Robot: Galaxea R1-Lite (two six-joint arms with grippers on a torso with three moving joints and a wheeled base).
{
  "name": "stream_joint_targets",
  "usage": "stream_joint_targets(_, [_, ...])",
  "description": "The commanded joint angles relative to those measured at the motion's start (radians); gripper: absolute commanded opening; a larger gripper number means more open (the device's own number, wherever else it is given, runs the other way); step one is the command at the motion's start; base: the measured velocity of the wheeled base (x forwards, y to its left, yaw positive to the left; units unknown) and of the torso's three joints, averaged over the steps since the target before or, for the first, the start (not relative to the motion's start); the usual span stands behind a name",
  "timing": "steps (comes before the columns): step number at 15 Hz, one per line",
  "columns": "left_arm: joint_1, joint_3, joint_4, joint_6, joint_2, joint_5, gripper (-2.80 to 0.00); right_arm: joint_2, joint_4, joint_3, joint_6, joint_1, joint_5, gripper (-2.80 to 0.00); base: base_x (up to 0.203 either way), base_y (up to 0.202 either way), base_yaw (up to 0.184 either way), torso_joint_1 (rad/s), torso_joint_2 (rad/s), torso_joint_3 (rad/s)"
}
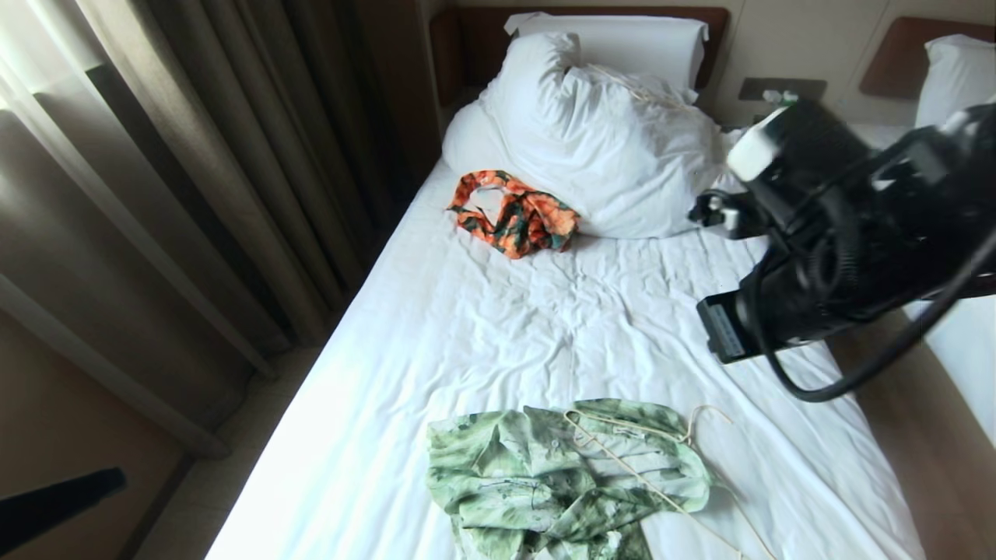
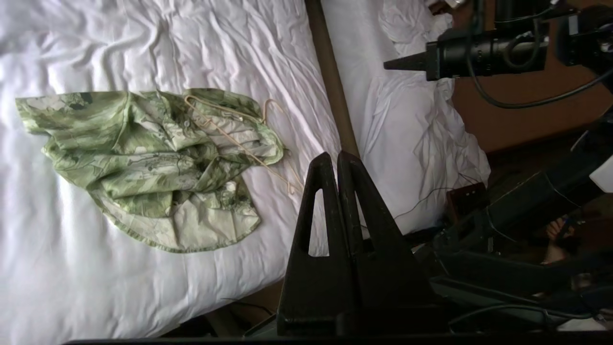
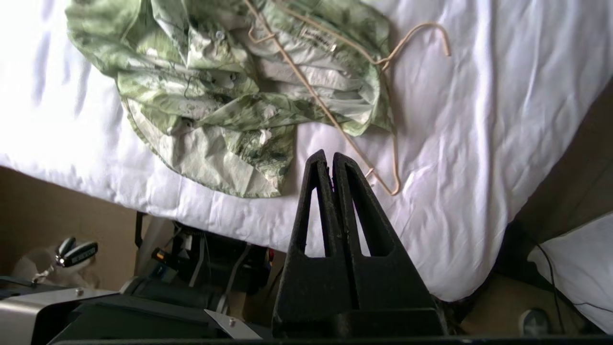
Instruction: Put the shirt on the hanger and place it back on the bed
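The light green shirt (image 1: 537, 482) lies crumpled at the foot of the bed (image 1: 545, 327). The cream wire hanger (image 1: 688, 437) rests partly on top of it, with its hook and one shoulder out on the sheet. The left wrist view shows the shirt (image 2: 143, 163) and hanger (image 2: 239, 142) beyond my left gripper (image 2: 336, 155), which is shut and empty, off the bed's side. My right gripper (image 3: 326, 154) is also shut and empty, hovering near the bed's foot edge just short of the shirt (image 3: 225, 96) and the hanger (image 3: 413, 31). The right arm (image 1: 840, 233) is raised over the bed's right side.
An orange-and-dark-green garment (image 1: 513, 214) lies by the bulky white duvet (image 1: 607, 140) near the dark headboard (image 1: 482, 39). Curtains (image 1: 194, 155) hang along the left. A second bed (image 1: 957, 78) stands to the right across a narrow gap.
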Motion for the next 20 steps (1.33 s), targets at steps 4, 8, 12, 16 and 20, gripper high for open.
stream_joint_targets(4, [-0.002, -0.006, 0.058, -0.003, -0.209, 0.059, -2.80, -0.378, 0.006, 0.103, 0.031, -0.052, -0.026, -2.80, 0.000, 0.000, 0.000, 0.000, 0.00, 0.000])
stream_joint_targets(8, [-0.002, -0.004, 0.110, -0.001, -0.312, 0.142, -2.80, -0.635, 0.007, 0.214, 0.041, -0.120, -0.026, -2.80, 0.000, 0.000, 0.000, 0.000, 0.00, 0.000])
stream_joint_targets(12, [0.000, -0.008, 0.123, 0.003, -0.394, 0.291, -2.80, -0.861, 0.008, 0.305, 0.060, -0.213, -0.027, -2.80, 0.000, 0.000, 0.000, 0.000, 0.00, 0.000])
stream_joint_targets(16, [0.004, 0.006, 0.246, 0.167, -0.511, 0.363, -2.80, -1.063, 0.015, 0.422, 0.109, -0.370, -0.003, -2.80, 0.000, 0.000, 0.000, 0.000, 0.00, 0.000])
stream_joint_targets(20, [0.000, 0.050, 0.293, 0.289, -0.570, 0.384, -2.80, -1.238, 0.017, 0.557, 0.104, -0.527, 0.102, -2.80, 0.000, 0.000, 0.000, 0.000, 0.00, 0.000])
